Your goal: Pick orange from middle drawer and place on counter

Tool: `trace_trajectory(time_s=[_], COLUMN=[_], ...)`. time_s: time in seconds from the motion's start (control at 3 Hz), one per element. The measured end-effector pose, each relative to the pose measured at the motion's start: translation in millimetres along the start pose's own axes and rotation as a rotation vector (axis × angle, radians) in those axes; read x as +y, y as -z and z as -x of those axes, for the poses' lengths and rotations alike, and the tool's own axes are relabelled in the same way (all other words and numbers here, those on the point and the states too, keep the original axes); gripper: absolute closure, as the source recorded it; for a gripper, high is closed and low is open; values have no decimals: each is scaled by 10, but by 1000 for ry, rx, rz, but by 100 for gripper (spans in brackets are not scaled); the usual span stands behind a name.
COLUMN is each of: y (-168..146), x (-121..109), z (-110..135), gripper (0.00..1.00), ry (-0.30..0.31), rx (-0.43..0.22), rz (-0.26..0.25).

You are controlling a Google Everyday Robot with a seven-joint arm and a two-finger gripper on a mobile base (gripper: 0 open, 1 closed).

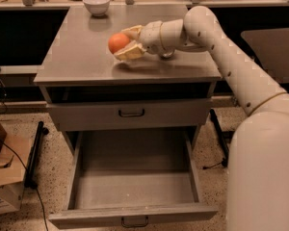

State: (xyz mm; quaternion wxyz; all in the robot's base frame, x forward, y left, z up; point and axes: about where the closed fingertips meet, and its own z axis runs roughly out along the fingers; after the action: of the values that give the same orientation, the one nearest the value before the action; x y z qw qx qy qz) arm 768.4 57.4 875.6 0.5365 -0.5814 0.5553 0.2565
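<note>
The orange point(118, 42) is between my gripper's two pale fingers point(130, 52), just above the counter point(82, 57), near its middle. My gripper point(125, 43) is opening around the orange, and the white arm reaches in from the right. The middle drawer point(135, 186) at the bottom of the grey cabinet stands pulled out and holds nothing visible. The red soda can is hidden behind my wrist.
A white bowl point(96, 4) stands at the counter's back left. A shut drawer front with a dark handle point(131, 113) is above the open one. A cardboard box point(2, 177) and a black stand leg point(33, 153) are on the floor at left.
</note>
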Motion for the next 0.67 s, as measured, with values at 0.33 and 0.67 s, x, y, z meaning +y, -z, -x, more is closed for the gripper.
trace_trajectory(time_s=[0.33, 0.67], y=[-40, -36], x=[-196, -296], z=[-182, -343], gripper=[47, 24], ry=[-32, -66], rx=[60, 120], rz=[-54, -96])
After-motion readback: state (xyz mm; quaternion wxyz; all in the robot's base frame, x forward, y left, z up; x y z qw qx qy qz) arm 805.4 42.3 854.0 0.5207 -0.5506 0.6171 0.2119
